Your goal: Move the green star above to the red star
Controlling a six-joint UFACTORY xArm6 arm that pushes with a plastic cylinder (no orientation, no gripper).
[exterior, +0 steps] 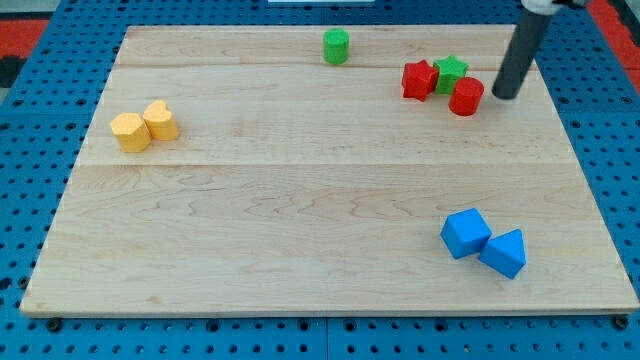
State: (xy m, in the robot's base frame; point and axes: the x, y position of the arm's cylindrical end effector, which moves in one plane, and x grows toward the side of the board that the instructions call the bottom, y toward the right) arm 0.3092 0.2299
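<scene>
The green star (451,71) sits near the view's top right, wedged between the red star (418,80) on its left and a red cylinder (466,97) at its lower right; all three touch or nearly touch. My tip (504,96) rests on the board just right of the red cylinder, a short gap away, and to the lower right of the green star. The dark rod rises from it toward the view's top right corner.
A green cylinder (336,46) stands near the top edge, left of the cluster. Two yellow blocks (131,131) (160,120) touch at the left. Two blue blocks (465,232) (503,252) lie at the lower right. The wooden board (300,200) lies on a blue pegboard.
</scene>
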